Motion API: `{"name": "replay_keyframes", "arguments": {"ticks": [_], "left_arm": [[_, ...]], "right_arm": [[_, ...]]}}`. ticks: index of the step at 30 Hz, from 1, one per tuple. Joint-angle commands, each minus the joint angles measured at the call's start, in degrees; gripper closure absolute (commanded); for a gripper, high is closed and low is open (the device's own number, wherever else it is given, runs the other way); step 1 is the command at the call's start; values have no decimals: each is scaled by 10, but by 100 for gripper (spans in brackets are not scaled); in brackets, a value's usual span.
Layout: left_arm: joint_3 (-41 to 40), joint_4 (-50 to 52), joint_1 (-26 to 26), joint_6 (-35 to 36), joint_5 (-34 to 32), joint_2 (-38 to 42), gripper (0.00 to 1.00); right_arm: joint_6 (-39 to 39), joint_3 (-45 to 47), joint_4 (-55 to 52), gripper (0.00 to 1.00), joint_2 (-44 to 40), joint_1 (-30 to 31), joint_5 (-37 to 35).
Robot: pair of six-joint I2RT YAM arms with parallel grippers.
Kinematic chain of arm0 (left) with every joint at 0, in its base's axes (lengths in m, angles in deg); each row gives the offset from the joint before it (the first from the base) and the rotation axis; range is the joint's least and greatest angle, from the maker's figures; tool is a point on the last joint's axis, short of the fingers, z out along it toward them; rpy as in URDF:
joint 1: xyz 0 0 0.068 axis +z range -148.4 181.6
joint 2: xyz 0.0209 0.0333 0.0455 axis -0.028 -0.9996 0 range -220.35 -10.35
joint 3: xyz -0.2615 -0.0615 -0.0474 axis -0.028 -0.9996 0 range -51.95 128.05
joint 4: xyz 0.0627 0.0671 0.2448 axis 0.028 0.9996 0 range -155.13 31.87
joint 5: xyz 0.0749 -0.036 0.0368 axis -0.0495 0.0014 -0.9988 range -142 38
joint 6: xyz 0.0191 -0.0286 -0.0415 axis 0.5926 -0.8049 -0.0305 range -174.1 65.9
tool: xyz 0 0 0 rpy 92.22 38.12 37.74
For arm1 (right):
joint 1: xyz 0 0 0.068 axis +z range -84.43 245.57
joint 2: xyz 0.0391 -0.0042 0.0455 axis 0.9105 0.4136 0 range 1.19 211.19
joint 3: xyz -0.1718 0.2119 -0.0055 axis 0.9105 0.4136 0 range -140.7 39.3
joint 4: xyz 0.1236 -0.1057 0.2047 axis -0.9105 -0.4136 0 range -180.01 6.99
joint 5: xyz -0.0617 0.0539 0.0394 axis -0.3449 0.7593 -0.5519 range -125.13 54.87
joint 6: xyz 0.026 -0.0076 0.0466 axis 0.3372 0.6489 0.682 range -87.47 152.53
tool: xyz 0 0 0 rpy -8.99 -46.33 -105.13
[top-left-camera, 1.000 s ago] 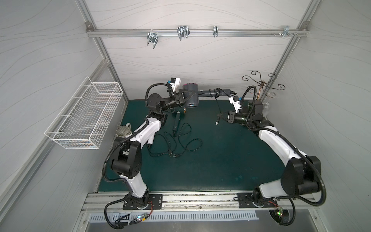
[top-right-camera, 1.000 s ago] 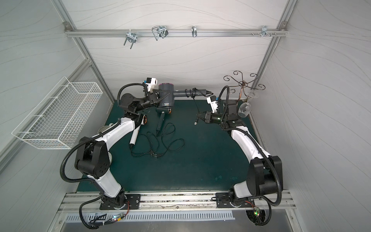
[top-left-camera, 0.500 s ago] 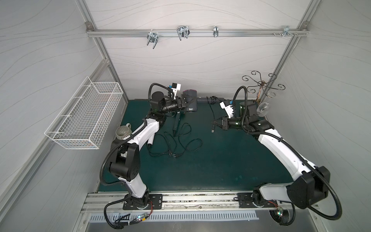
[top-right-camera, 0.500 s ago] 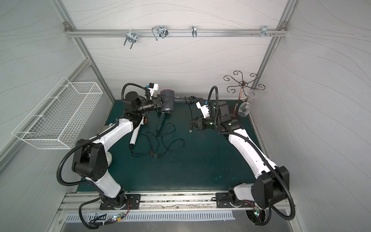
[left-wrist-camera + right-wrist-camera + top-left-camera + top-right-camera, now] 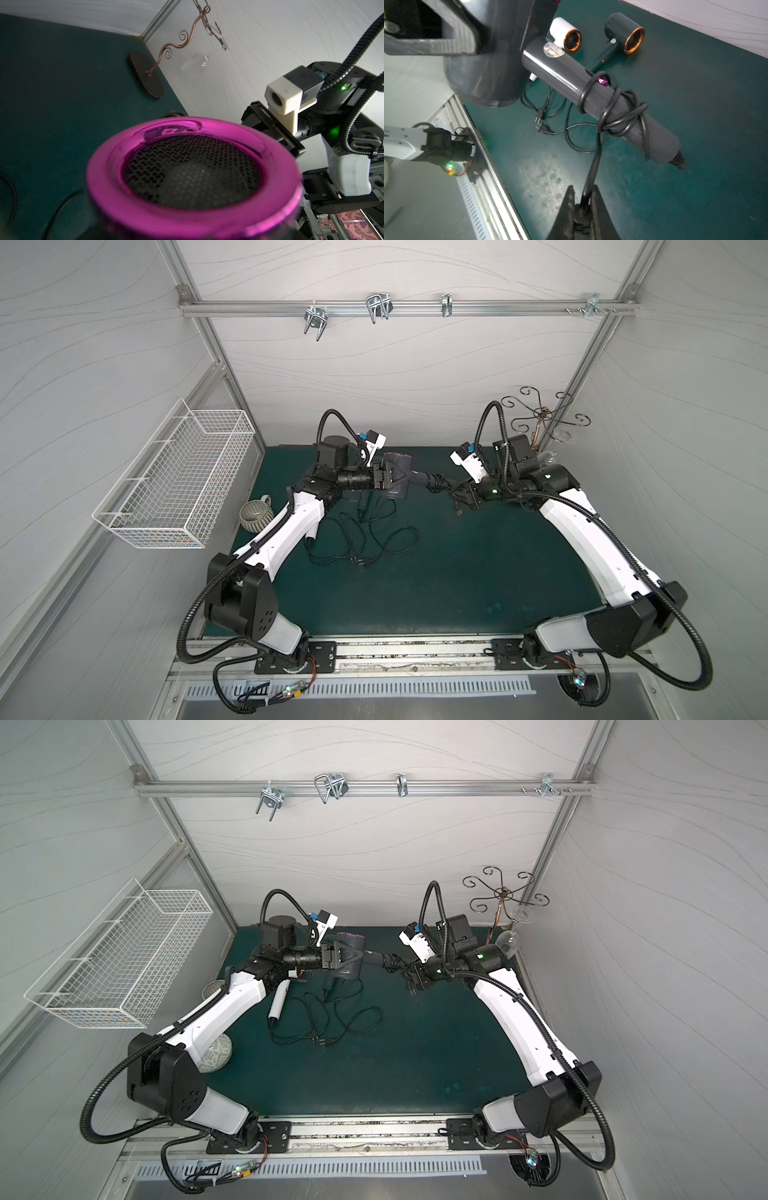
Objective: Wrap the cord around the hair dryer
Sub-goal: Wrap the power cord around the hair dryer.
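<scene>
Wrapping step, roughly midway by my read. The left gripper (image 5: 401,480) is clamped on the barrel of the hair dryer (image 5: 398,502). It holds the dryer off the mat (image 5: 457,572) at the far side, left of centre. The handle (image 5: 560,72) points right, toward the right gripper (image 5: 584,204), which pinches the cord (image 5: 623,120) near its free end.

The next turn needs tension. Carry the short tail round the handle and lay it beside the loops there, not on top. Pulling toward the handle's free end could slide the coils off. The barrel grip has to resist the twist.

Dryer look:
- dark grey body
- glossy magenta ring (image 5: 116,197) round a black mesh (image 5: 191,172)
- several slack, crossing loops on the handle's outer half

A white dryer (image 5: 564,35) and a dark dryer (image 5: 623,33) lie on the mat beneath.
</scene>
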Motion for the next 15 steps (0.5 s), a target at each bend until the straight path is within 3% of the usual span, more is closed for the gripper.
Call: {"name": "replay_keyframes", "arguments": {"ticks": [1, 15], "left_arm": [[-10, 56, -6, 56, -5, 20, 100], [-44, 93, -45, 25, 74, 26, 100]], "right_arm": [[-76, -26, -25, 100, 8, 1, -42], [-163, 38, 75, 100, 69, 0, -53]]}}
